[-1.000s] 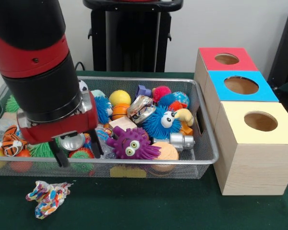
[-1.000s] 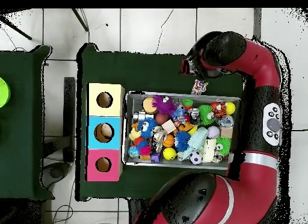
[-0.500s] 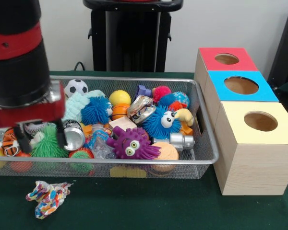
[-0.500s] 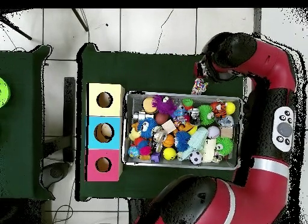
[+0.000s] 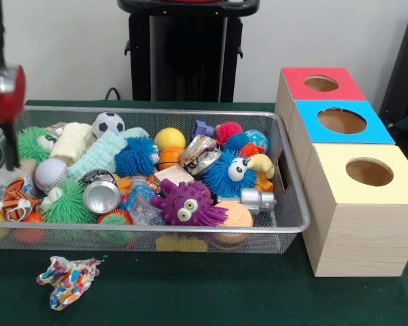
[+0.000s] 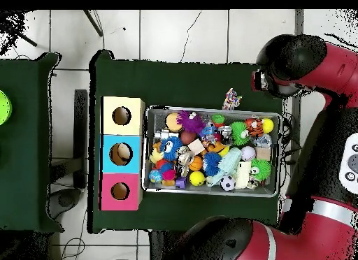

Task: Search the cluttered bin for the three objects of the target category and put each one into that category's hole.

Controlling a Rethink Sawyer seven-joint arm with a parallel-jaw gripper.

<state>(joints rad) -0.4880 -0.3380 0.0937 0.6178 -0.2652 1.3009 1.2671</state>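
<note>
Wire bin [image 5: 285,204], mixed toys; 3 holed boxes beside it.
My hand [image 5: 3,102] sat at the bin's edge, grip state untellable; crushed can [image 5: 100,195] judged light, slippery, best pinched across its sides.

No readable text, label, brand, number or sign in either view. Three boxes [image 5: 353,170] show plain red, blue and yellow tops, no lettering. Silver can [image 5: 100,195] in wire bin [image 5: 285,204] shows bare metal end only. Crumpled wrapper [image 5: 66,280] on green cloth has coloured pattern, no legible words. Toys in bin carry no print that can be made out.
</note>
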